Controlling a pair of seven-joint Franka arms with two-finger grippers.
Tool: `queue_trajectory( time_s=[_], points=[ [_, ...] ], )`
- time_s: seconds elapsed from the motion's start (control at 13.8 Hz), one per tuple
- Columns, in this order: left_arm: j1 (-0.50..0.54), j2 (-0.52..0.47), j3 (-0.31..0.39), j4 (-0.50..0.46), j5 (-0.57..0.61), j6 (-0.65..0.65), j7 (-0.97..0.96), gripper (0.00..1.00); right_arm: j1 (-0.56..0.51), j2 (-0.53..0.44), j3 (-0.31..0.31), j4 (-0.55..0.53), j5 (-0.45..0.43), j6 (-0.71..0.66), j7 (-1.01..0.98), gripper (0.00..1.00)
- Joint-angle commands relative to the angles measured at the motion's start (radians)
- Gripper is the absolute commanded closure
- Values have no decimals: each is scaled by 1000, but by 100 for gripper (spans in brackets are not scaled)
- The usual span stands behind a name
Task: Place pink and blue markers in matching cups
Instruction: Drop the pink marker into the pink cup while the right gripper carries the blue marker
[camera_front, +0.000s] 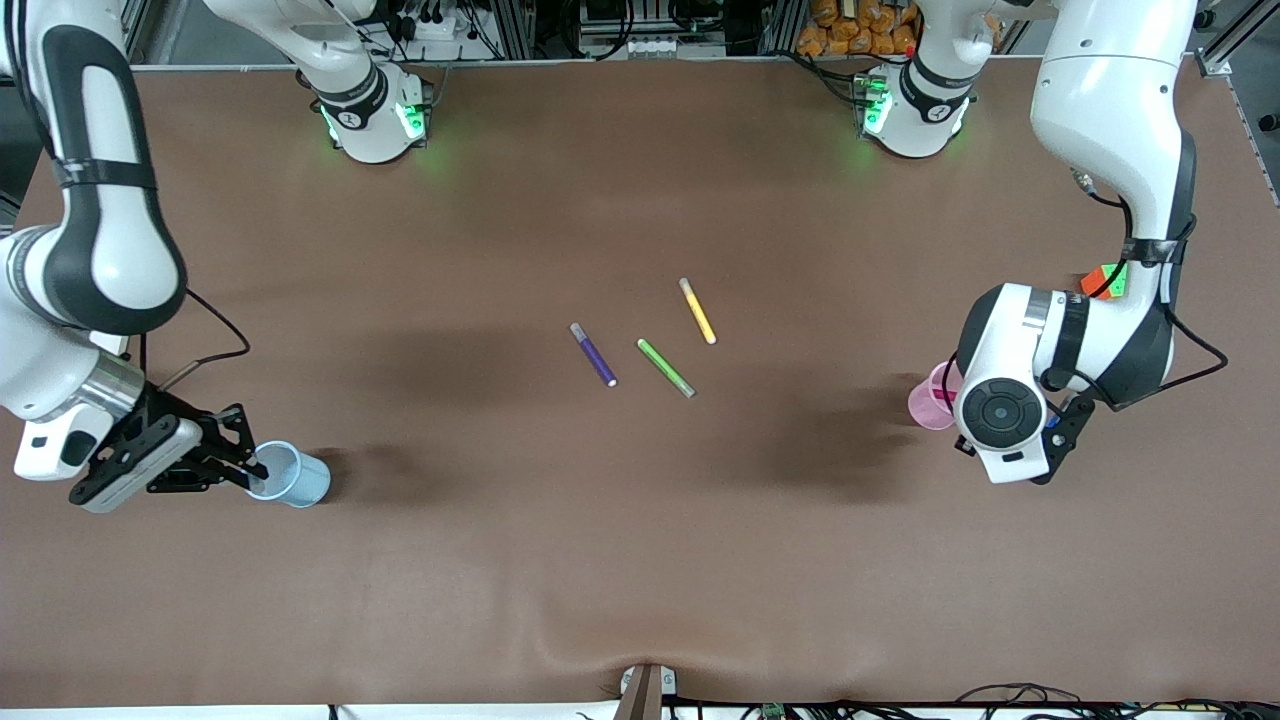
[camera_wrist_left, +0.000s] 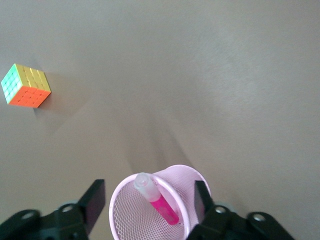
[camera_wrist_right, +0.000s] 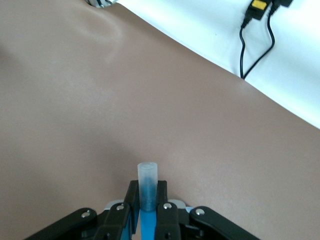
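The pink marker (camera_wrist_left: 162, 204) stands tilted inside the pale pink mesh cup (camera_wrist_left: 197, 176), its pale cap leaning on the rim. My left gripper (camera_wrist_left: 148, 200) is open, one finger on each side of that cup without touching the marker. In the front view the pink cup (camera_front: 932, 398) shows beside the left arm's hand, which covers the fingers. My right gripper (camera_wrist_right: 148, 192) is shut on the blue marker (camera_wrist_right: 148, 180), whose pale cap sticks out past the fingertips. That gripper (camera_front: 255, 470) is well above the pale blue cup (camera_front: 295, 476).
Purple (camera_front: 593, 354), green (camera_front: 666, 367) and yellow (camera_front: 697, 310) markers lie near the table's middle. A coloured puzzle cube (camera_wrist_left: 25, 86) sits on the table close to the left arm (camera_front: 1105, 280). The table edge and cables (camera_wrist_right: 255, 35) are close to the right gripper.
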Motion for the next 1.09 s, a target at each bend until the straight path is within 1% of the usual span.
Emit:
queue_trajectory(
  time_s=[0.0,0.15,0.29,0.44,0.58,0.73,0.95,1.02],
  points=[
    [-2,-16,-2,52,7,-31,58,0,-28,-24,17,-49,115,-5,-154,100],
    [1,-40,-8,58,-4,-48,115,0,-33,-22,17,-57,192,-6,-261,100],
    [3,-66,-8,59,-85,-56,211,0,-51,-9,17,-57,253,-8,-352,100],
    [13,-107,-9,61,-119,-56,302,0,-66,-2,17,-58,290,-11,-430,100],
    [16,-137,-8,61,-156,-56,382,0,-72,-2,17,-58,295,-29,-473,100],
    [22,-175,-8,61,-165,-60,455,0,-83,-1,17,-58,296,-65,-517,100],
    [39,-227,-6,59,-231,-74,577,0,-98,-1,19,-58,303,-85,-614,100],
    [45,-244,-6,59,-246,-74,612,0,-102,7,19,-57,328,-101,-640,100]
  ],
)
